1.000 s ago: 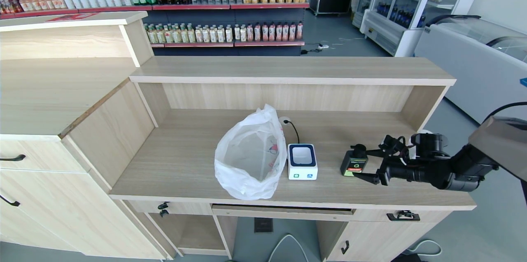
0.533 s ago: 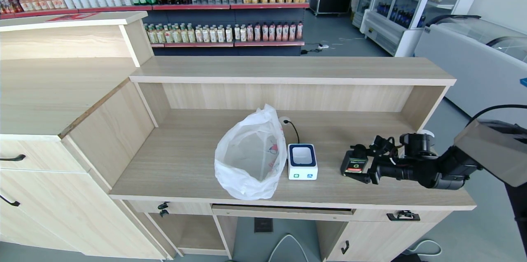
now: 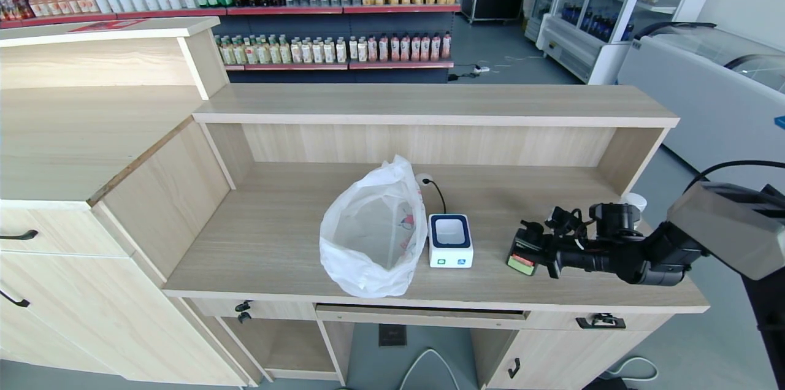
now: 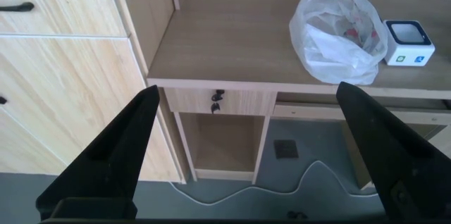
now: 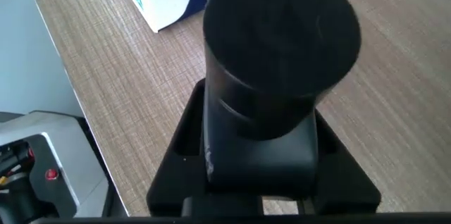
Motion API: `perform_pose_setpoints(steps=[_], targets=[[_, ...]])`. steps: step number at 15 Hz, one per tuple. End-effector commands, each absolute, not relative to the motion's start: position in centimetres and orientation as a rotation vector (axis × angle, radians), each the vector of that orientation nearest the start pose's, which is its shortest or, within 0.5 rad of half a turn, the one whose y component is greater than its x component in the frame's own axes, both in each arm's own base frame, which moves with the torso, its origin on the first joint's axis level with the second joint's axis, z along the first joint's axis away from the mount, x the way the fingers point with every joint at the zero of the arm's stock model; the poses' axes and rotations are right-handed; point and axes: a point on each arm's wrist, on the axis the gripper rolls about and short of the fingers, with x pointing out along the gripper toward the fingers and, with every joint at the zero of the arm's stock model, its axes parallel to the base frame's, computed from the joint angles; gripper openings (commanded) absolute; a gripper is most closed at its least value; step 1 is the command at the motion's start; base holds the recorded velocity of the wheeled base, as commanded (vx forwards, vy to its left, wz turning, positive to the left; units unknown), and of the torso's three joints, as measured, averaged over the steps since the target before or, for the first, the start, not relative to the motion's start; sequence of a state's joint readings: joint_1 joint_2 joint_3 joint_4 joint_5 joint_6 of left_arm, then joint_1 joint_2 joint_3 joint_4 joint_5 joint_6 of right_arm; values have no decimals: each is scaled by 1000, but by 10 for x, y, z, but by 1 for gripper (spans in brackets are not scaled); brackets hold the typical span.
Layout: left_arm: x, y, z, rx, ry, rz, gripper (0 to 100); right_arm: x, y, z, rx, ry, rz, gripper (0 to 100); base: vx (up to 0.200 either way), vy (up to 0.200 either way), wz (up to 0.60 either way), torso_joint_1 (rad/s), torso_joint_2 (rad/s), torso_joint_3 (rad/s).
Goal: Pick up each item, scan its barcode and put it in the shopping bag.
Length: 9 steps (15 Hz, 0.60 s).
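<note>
Head view: the right hand [image 3: 536, 252] is closing on a small dark bottle [image 3: 524, 256], which is leaning on the bench [image 3: 276, 237] near the white scanner [image 3: 450, 240]. The plastic bag [image 3: 371, 233] is sitting just beside the scanner. Left wrist view: the left hand [image 4: 246, 153] is hanging with its fingers spread wide.

No legible text. Print on shopping bag [image 3: 373, 230], scanner [image 3: 451, 241] stickers and bottle [image 3: 523, 258] label too small to read.
</note>
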<state>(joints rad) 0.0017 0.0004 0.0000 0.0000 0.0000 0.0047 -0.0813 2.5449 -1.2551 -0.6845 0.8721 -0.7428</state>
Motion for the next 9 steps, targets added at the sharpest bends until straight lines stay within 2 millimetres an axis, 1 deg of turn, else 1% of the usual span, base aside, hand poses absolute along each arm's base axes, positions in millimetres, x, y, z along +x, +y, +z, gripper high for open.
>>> perform_pose_setpoints(steps=[1, 4, 6, 7, 8, 9], targets=[[-23, 0, 75, 5, 0, 2, 100, 449, -22, -13, -427, 194, 900, 0, 0, 0, 0, 0, 0, 0], [-23, 0, 75, 5, 0, 2, 100, 444, -38, 14, -447, 163, 852, 0, 0, 0, 0, 0, 0, 0], [-23, 0, 75, 5, 0, 2, 100, 435, -49, 42, -473, 127, 812, 0, 0, 0, 0, 0, 0, 0], [-23, 0, 75, 5, 0, 2, 100, 433, -50, 48, -478, 119, 805, 0, 0, 0, 0, 0, 0, 0], [-23, 0, 75, 5, 0, 2, 100, 419, -58, 73, -500, 90, 774, 0, 0, 0, 0, 0, 0, 0], [-23, 0, 75, 5, 0, 2, 100, 407, -60, 96, -535, 55, 752, 0, 0, 0, 0, 0, 0, 0]])
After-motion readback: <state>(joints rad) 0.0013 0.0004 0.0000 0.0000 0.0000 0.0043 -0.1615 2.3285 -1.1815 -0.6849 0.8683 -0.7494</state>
